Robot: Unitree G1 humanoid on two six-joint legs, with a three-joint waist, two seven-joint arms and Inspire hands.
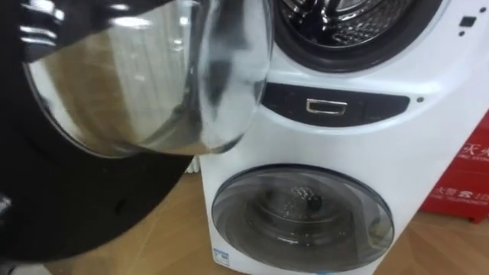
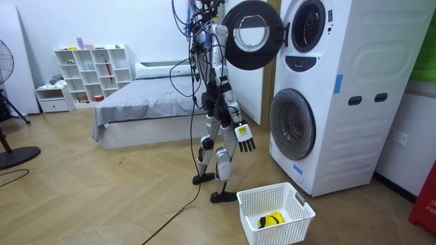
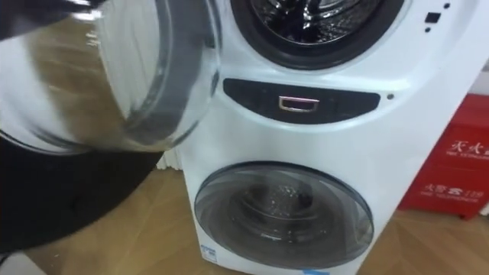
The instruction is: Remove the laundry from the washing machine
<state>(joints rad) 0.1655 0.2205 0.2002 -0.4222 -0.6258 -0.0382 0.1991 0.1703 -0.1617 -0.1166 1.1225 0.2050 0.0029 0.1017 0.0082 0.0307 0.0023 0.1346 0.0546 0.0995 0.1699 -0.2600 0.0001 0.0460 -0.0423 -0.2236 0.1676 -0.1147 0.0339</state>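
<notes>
R hand (image 2: 244, 136) hangs low, fingers relaxed, empty; upper drum (image 1: 348, 23) sits high & ahead of it, beside open door (image 1: 145, 76); can't see clothes inside

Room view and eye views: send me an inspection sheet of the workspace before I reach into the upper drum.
surface: wood floor.
job's things: stacked washing machine; upper door open, lower door shut; no clothes visible in the part of the upper drum that shows; white basket on the floor holds a yellow item.
clutter: red box beside the machine.
hands: right hand hangs by the thigh, fingers straight, empty.
cables: dark cord on the floor by the fan.
surroundings: bed, white shelf.
</notes>
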